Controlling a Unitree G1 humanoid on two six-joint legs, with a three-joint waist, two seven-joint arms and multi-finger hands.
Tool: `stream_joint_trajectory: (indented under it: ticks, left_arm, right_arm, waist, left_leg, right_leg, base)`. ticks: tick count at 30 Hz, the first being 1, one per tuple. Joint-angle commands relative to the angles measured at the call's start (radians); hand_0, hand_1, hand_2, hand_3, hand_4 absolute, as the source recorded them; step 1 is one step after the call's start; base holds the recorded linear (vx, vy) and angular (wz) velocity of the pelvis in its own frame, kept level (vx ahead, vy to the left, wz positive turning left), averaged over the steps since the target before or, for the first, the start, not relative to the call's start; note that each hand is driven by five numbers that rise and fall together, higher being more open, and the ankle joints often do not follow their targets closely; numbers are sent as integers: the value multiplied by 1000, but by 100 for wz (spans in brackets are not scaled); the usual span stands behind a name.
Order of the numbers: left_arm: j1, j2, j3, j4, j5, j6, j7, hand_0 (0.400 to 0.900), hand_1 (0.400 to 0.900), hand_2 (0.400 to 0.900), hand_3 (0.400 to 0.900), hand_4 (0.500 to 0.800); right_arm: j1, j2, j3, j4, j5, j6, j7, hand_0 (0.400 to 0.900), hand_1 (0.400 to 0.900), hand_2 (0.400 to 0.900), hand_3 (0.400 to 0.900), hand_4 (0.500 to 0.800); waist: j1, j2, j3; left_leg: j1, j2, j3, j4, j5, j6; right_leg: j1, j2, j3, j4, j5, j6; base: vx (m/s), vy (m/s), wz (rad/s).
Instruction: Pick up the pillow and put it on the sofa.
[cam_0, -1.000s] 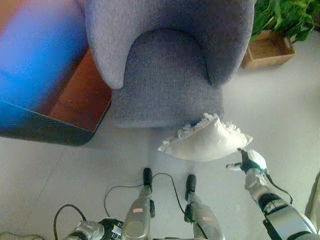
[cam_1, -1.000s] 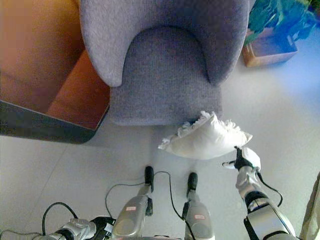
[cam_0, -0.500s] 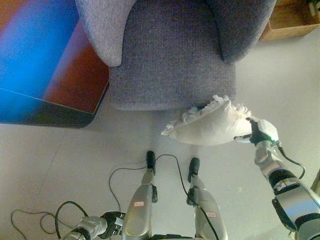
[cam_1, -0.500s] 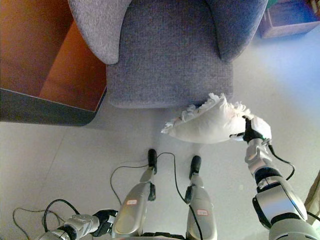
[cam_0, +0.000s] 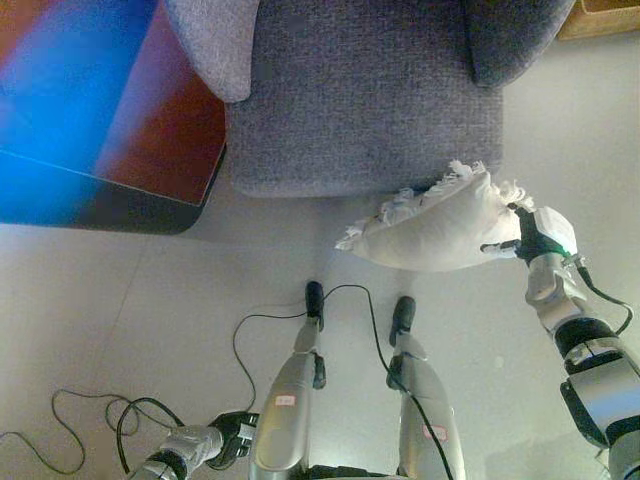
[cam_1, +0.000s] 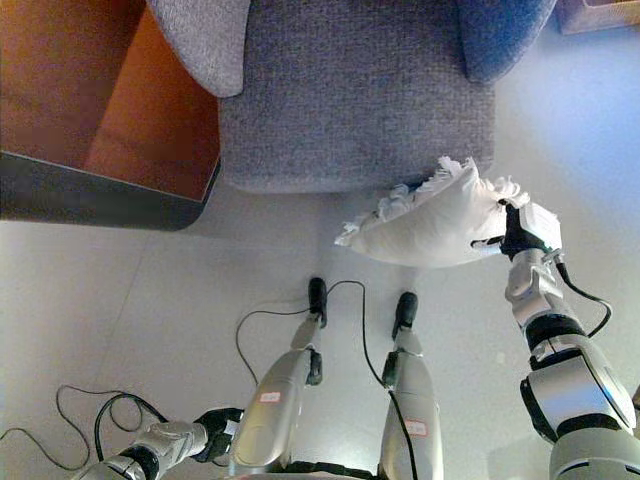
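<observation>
A white pillow (cam_0: 435, 227) with a frilled edge rests on the floor just in front of the grey sofa (cam_0: 365, 95), level with the seat's front right corner. My right hand (cam_0: 535, 237) is open at the pillow's right end. The pillow's far edge overlaps the sofa's front edge in both views; whether it touches is unclear. My left hand (cam_1: 213, 433) shows low at the bottom left, idle, its dark fingers open with nothing in them.
A reddish-brown table (cam_1: 110, 110) with a dark edge stands left of the sofa, close to its armrest. Pale floor (cam_0: 120, 310) lies in front. A wooden planter corner (cam_0: 605, 15) shows at the top right.
The camera has shifted, so the sofa fills more of the top. My right hand has moved closer to the seat's front corner.
</observation>
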Motion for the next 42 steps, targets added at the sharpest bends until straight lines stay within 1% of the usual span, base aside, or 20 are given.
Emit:
stream_joint_trajectory:
  ticks: [1,5,12,16,19,20,21,23,31,38,42]
  left_arm:
    - [-9,-24,4,-3,-79,12,-26,900,900,900,900,800]
    - [-8,-31,-2,-6,-90,21,-39,900,900,900,900,800]
    - [2,-33,-12,-12,-99,19,-63,900,900,900,900,800]
    - [5,-35,-18,-19,-107,19,-69,900,900,900,900,800]
    - [10,-33,-16,-23,-111,19,-72,900,900,900,900,800]
    - [10,-33,-18,-26,-114,24,-72,900,900,900,900,800]
    - [10,-32,-18,-28,-116,28,-71,900,900,900,900,800]
    - [10,-32,-18,-29,-118,31,-71,900,900,900,900,800]
    - [17,-32,-22,-35,-123,21,-70,900,900,900,900,800]
    - [14,-34,-26,-42,-127,32,-62,900,900,900,900,800]
    - [12,-29,-21,-42,-125,33,-68,900,900,900,900,800]
  right_arm:
    - [-104,-134,58,-77,10,-33,-17,900,900,900,900,800]
    - [-144,-125,82,-98,0,-32,-3,900,900,900,900,800]
    - [-227,-117,116,-117,26,-26,34,900,900,900,900,800]
    - [-261,-105,131,-139,57,2,58,900,900,900,900,800]
    - [-287,-97,140,-155,65,9,103,900,900,900,900,800]
    - [-294,-96,143,-164,63,12,111,688,688,688,688,673]
    - [-301,-98,148,-169,67,15,123,400,400,400,400,500]
    - [-316,-104,159,-167,67,23,121,400,400,400,400,500]
    - [-338,-112,159,-154,84,12,133,400,400,400,400,500]
    - [-333,-119,148,-152,99,9,141,400,400,400,400,500]
    - [-326,-122,146,-147,109,-6,153,400,400,400,400,500]
  waist:
    - [-8,19,24]
    - [-5,37,24]
    - [5,67,24]
    - [10,76,24]
    - [14,81,24]
    - [14,82,24]
    - [15,83,24]
    - [17,85,24]
    - [22,88,24]
    - [16,86,24]
    - [14,80,24]
  left_leg:
    - [-45,-44,-68,77,-108,-15]
    - [-66,-51,-68,89,-105,-15]
    - [-100,-56,-63,102,-97,-19]
    - [-117,-57,-62,108,-94,-21]
    - [-131,-57,-63,117,-93,-22]
    - [-134,-57,-62,118,-92,-23]
    - [-137,-57,-62,119,-91,-23]
    - [-141,-57,-62,120,-89,-24]
    - [-141,-57,-61,121,-90,-23]
    - [-131,-60,-59,127,-95,-22]
    - [-117,-58,-56,126,-100,-20]
  right_leg:
    - [-47,47,-27,165,-125,-16]
    - [-69,43,-27,183,-132,-20]
    - [-103,40,-24,206,-142,-24]
    - [-120,41,-22,217,-147,-28]
    - [-133,42,-21,228,-152,-30]
    - [-136,43,-21,229,-152,-31]
    - [-139,43,-21,232,-154,-32]
    - [-143,45,-21,237,-156,-33]
    - [-145,46,-22,240,-158,-32]
    - [-137,45,-20,235,-155,-32]
    - [-123,46,-20,226,-153,-31]
  base:
    - [1,70,4]
    - [7,75,4]
    - [3,58,3]
    - [-1,36,0]
    - [0,0,0]
    - [0,0,0]
    - [0,0,0]
    - [0,0,0]
    - [-6,8,-3]
    - [0,5,-1]
    - [0,0,0]
